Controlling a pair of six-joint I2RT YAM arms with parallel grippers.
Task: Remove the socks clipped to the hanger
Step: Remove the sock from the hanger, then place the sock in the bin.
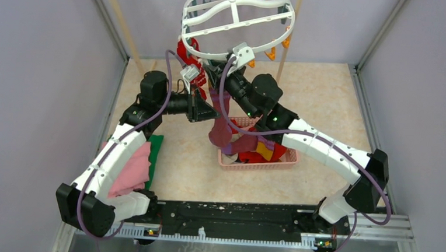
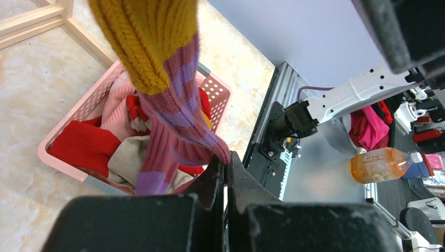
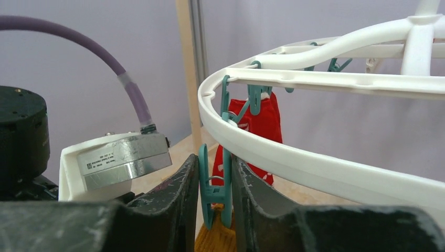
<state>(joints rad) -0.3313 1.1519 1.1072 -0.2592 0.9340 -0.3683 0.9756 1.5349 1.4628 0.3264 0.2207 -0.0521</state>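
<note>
While the left gripper [image 2: 226, 160] is clenched tight on the striped sock [image 2: 173, 121], pinching a fold of its pink-and-purple leg right at the fingertips, the right gripper [image 3: 215, 164] is up at the hanger [image 3: 315, 168]. Look at the right wrist view: the two dark fingers [image 3: 183, 184] stand one on each side of a teal clip [image 3: 214, 194] and press against it, so that tool is grasping the clip itself. The clip dangles from the rim of the white ring, and a mustard-yellow knit edge [image 3: 212, 241] shows just beneath it, between the fingers.

From the left wrist, the sock's yellow cuff is uppermost and the striped leg drapes down over the pink basket [image 2: 78, 113]. Inside the basket lie loose socks [image 2: 84, 147], red, pale and pink among them.

From above, the hanger hangs at the back of the table, above both wrists, and the striped sock drops from under its near rim, between the two arms, over the basket's left end. A red sock [image 3: 265, 123] is clipped further round the ring. Orange clips [image 1: 270, 54] dangle on the hanger's right side. A pink cloth [image 1: 133, 170] and a green cloth [image 1: 156, 151] lie beside the left arm, apart from the basket.
</note>
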